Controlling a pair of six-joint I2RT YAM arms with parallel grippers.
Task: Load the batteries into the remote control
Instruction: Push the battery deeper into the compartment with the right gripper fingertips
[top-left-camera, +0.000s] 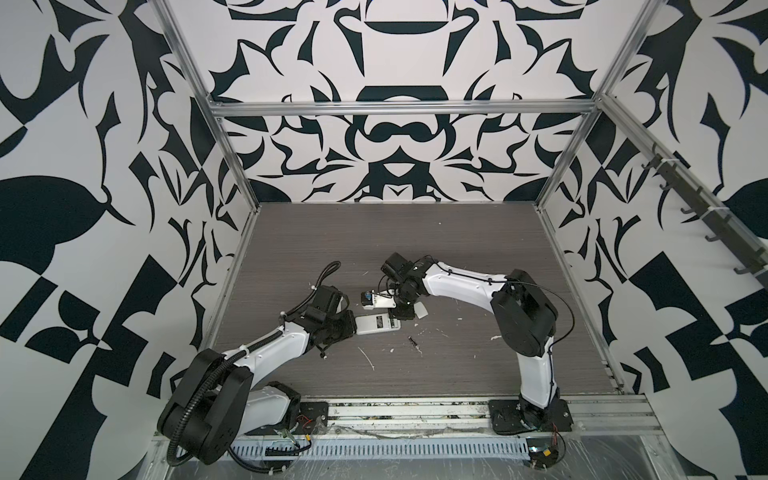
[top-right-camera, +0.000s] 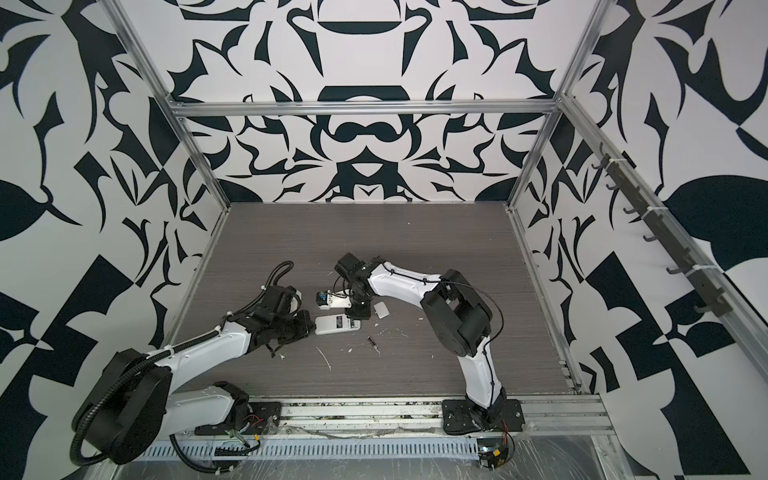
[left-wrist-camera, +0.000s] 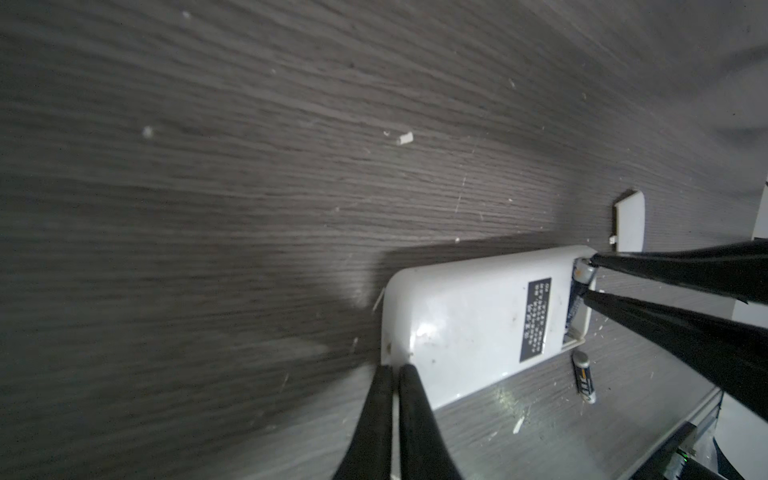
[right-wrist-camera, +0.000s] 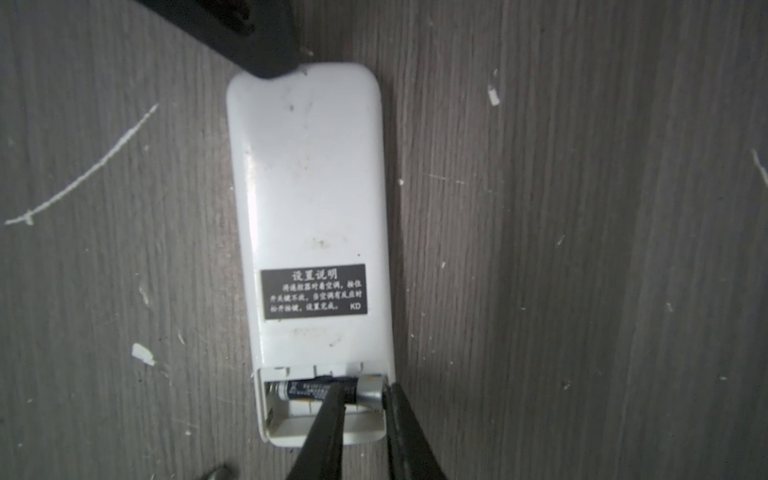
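In a top view the remote control (top-left-camera: 376, 325) lies back-up just below the frame's centre, its long axis left to right and its battery bay (right-wrist-camera: 291, 424) at the right end. One battery (right-wrist-camera: 307, 390) lies crosswise in that bay. Our right gripper (right-wrist-camera: 365, 392) straddles its silver end with jaws narrowly apart; we cannot tell if it grips. The left gripper (left-wrist-camera: 392, 370), closed on nothing, braces the remote's left end. The loose battery (top-left-camera: 412, 341) lies lower right, nearer our right arm.

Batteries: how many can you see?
2. The first battery sits in the open end of the remote control, at the tips of the right gripper. The loose battery lies on the table beside the remote control. The arms may hide more.
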